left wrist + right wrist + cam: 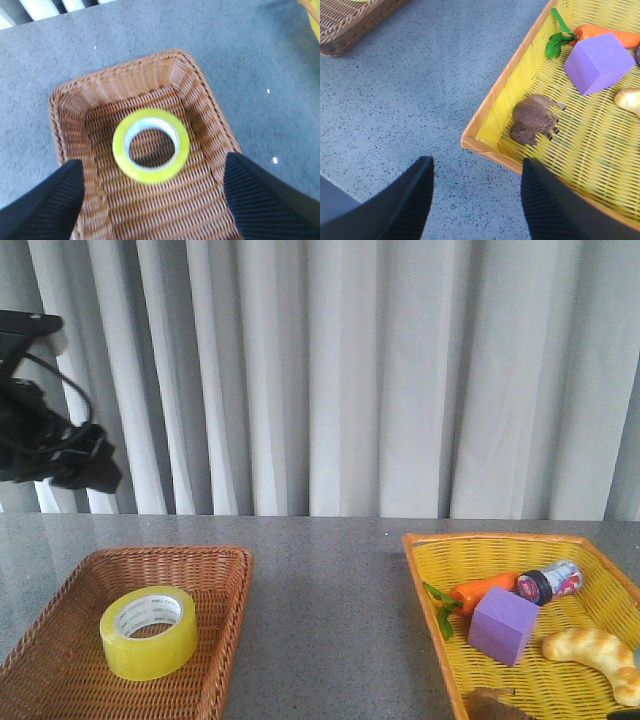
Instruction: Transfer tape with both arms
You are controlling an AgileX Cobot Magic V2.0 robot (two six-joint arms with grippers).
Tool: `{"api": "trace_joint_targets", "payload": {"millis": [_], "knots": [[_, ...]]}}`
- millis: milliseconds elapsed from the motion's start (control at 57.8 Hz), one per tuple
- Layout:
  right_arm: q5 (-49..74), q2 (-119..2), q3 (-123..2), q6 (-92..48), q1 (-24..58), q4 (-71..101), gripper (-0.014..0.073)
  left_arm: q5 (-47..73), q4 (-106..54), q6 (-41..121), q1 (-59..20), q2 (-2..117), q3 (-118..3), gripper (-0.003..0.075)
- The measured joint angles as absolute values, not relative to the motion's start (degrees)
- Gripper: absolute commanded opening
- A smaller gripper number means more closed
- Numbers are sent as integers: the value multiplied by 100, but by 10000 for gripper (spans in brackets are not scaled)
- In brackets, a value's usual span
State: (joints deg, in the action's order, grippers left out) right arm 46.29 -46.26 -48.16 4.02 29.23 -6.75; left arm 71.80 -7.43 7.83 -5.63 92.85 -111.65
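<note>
The yellow-green tape roll [149,632] lies flat in the brown wicker basket [60,610] at the front left. In the left wrist view the tape [151,145] lies in the basket [200,100] below my open left gripper [152,192], which hangs high above it with nothing in it. Part of the left arm [45,430] shows at the upper left of the front view. My right gripper [477,197] is open and empty over the grey table, beside the near left corner of the yellow basket [485,145].
The yellow basket [440,550] at the right holds a purple cube [503,624], a toy carrot [480,590], a small jar [549,582], a bread piece [597,650] and a brown toy animal [534,119]. Grey table [325,620] lies between the baskets. Curtains hang behind.
</note>
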Motion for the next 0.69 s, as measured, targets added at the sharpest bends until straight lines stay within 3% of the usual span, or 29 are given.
{"api": "trace_joint_targets", "payload": {"millis": [692], "knots": [[4634, -4626, -4816, 402, 2923, -675, 400, 5072, -807, 871, -563, 4957, -5040, 534]]}}
